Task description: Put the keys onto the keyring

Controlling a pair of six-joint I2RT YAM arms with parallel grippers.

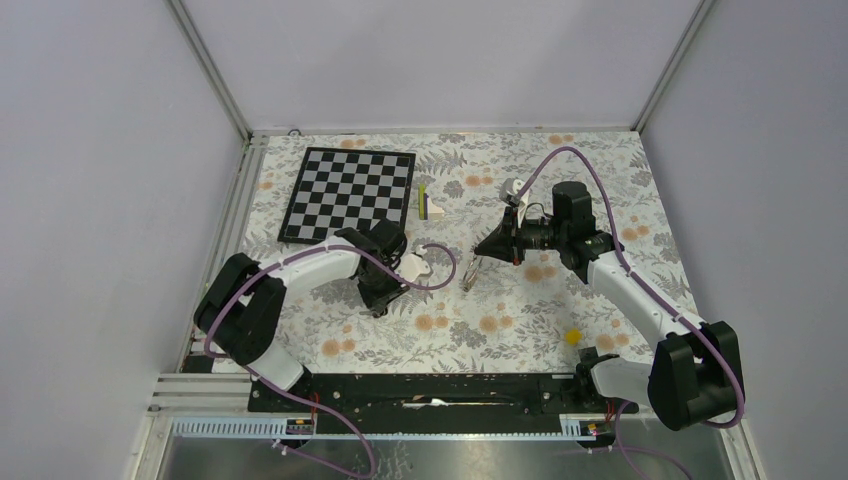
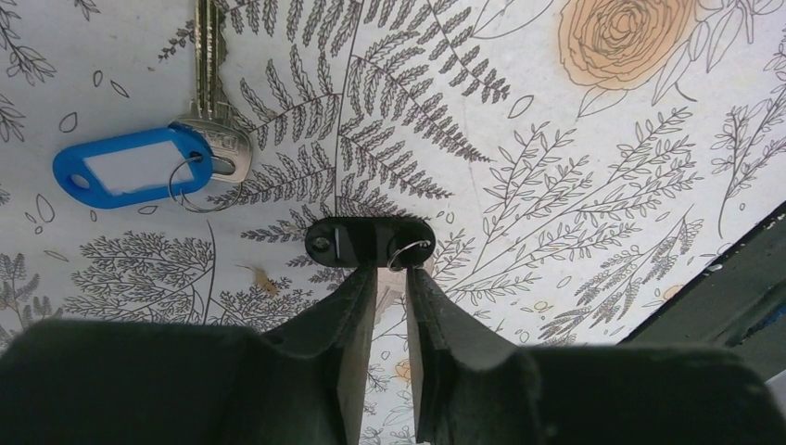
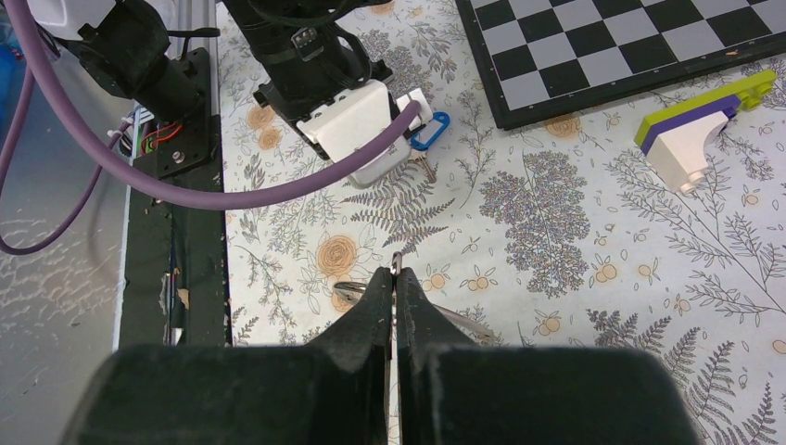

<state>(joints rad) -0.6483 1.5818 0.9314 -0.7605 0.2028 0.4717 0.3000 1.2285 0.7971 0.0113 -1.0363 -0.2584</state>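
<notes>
Floral tabletop (image 2: 575, 176): black key head (image 2: 369, 242) crosswise before left pincer (image 2: 391, 274).

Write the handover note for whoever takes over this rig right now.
Left gripper: jaws slightly apart, tips at the black-headed key, which lies flat on the table.
Right gripper: shut on the keyring.
Blue-tagged key: on the table beside the left gripper.
Done: keyring gripped.
Left: neither key is on the keyring; pick each up and thread it on.
</notes>
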